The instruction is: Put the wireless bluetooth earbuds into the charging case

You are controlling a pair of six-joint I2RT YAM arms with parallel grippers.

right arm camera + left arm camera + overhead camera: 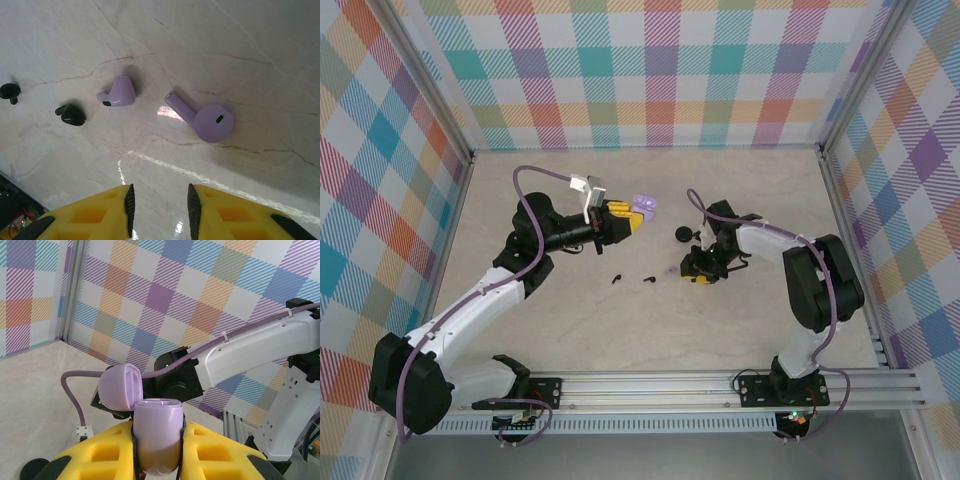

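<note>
Two smooth pale lilac plastic earbuds [200, 117] lie apart on the glossy veined tabletop [240, 50], two black ones [71, 114], seemingly short-stemmed, nearby. Right jaws hover above, slightly parted, empty. Left jaws clamp a rounded lilac charging case [157, 435], lid [120, 385] flipped up.

The pale, veined counter [760, 190] is carrying a round black case [682, 235] just right of centre in the top view. Below centre, a black earbud [616, 278] and a second black earbud [648, 278] are lying near each other, not touching. In the right wrist view, a short lilac earbud [118, 92] is lying left of centre and a long-stemmed lilac earbud [202, 117] is lying right of centre, apart.
</note>
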